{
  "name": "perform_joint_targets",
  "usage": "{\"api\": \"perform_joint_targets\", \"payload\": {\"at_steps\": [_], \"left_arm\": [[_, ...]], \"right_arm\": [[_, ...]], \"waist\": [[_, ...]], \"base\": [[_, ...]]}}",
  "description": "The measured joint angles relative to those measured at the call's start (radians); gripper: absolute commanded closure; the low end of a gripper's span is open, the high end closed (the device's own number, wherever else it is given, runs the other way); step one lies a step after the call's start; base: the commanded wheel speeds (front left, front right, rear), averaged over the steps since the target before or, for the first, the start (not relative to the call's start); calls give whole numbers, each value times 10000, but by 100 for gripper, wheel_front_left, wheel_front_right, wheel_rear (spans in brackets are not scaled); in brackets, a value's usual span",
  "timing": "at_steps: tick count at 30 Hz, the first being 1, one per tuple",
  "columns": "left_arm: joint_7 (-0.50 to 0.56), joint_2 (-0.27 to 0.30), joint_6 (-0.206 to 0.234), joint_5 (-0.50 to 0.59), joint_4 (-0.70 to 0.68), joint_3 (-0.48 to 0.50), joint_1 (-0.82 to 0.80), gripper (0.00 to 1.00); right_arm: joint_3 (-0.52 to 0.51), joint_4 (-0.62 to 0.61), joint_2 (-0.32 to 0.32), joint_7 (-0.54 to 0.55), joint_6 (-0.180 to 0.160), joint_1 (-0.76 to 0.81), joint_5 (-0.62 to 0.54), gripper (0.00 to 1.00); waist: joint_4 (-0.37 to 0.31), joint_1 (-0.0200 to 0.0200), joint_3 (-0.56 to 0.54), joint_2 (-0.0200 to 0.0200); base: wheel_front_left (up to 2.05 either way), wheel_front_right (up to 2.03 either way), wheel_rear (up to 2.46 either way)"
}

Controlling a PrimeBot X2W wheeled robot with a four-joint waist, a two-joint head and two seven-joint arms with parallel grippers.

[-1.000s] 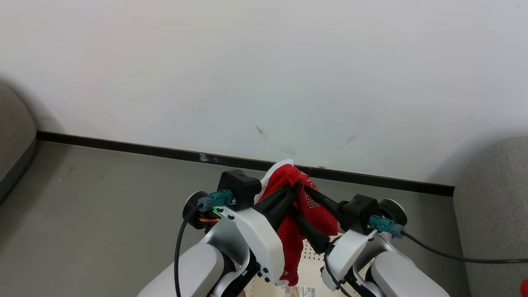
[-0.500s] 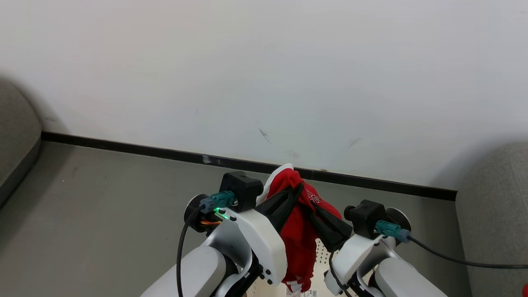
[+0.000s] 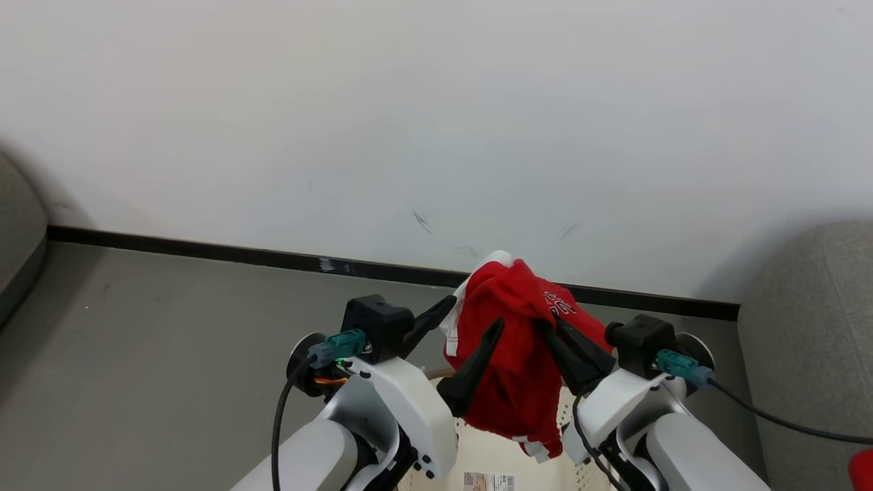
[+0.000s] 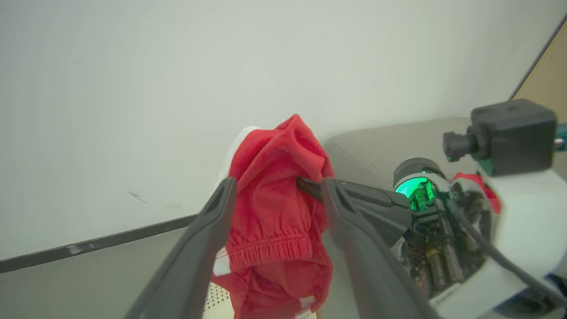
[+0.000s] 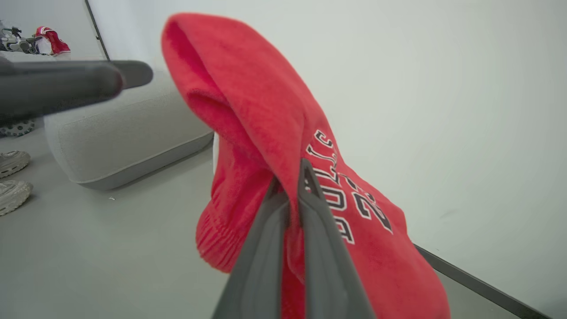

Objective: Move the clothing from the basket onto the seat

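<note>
The clothing [image 3: 515, 341] is a bright red jersey with white trim and "BULLS 23" lettering [image 5: 341, 199]. It hangs bunched in the air above the basket [image 3: 491, 453], whose cream perforated wall and label sticker show at the bottom. My right gripper [image 3: 549, 326] is shut on the jersey's upper folds; in the right wrist view its fingertips [image 5: 290, 177] pinch the fabric. My left gripper [image 3: 475, 311] stands open, its fingers [image 4: 221, 208] either side of the cloth without pinching it. The grey seat [image 3: 805, 341] rises at the right.
A white wall with a black baseboard [image 3: 204, 247] lies ahead over grey floor. Another grey sofa end [image 3: 13, 225] sits at the far left. Shoes [image 5: 11, 177] lie on the floor beside a sofa [image 5: 124, 133]. A bit of red [image 3: 863, 470] shows at the lower right edge.
My left gripper has opened and let go of the jersey. My right gripper has shut on it, and the cloth now hangs from the right gripper, shifted slightly right and up.
</note>
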Motion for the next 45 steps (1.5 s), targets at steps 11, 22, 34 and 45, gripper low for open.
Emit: {"api": "perform_joint_targets", "payload": {"at_steps": [11,22,34,45], "left_arm": [[-583,240,-159,201,-345,-148,394,0],[-970,472,-462,203,-648,-276,768,0],[-1258,594,-587,205,-897,-316,1052,0],[-1480,786,-594,464,-1070,-330,1254,0]], "right_arm": [[-750,-474,2,0,-2,60,-328,100],[-1753,-1032,15,0,0,846,-867,100],[-2644,-1749,46,0,-2,1525,-1384,100],[-3103,-2362,77,0,0,1797,-1801,100]], "waist": [[-492,0,10,0],[-1247,0,37,0],[-2280,0,139,0],[-3249,0,239,0]], "base": [[0,0,0],[0,0,0],[0,0,0],[0,0,0]]}}
